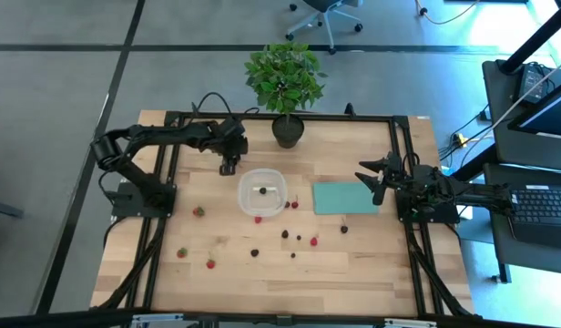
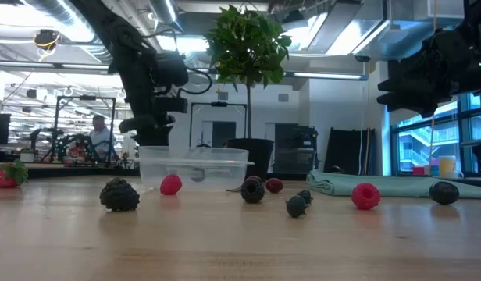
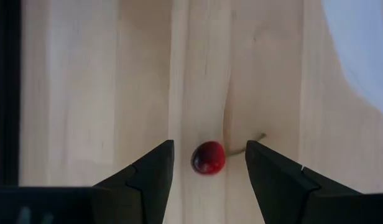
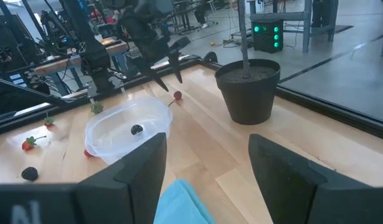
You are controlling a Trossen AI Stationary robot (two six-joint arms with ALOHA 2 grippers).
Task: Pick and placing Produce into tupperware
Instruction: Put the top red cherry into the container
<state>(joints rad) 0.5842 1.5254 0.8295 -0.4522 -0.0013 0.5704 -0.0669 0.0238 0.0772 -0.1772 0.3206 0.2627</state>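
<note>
The left gripper (image 3: 209, 163), jaws open, straddles a red cherry (image 3: 208, 157) at lower centre; the tupperware (image 1: 262, 192) sits mid-frame, berries (image 1: 254, 252) scattered below. Right gripper (image 1: 375, 179) waits open, right.

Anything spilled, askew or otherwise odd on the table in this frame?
Nothing looks damaged. The small red and dark berries lie scattered loose over the wooden table, only one dark berry inside the clear plastic container. The open left gripper straddles a red cherry-like fruit beside it.
</note>
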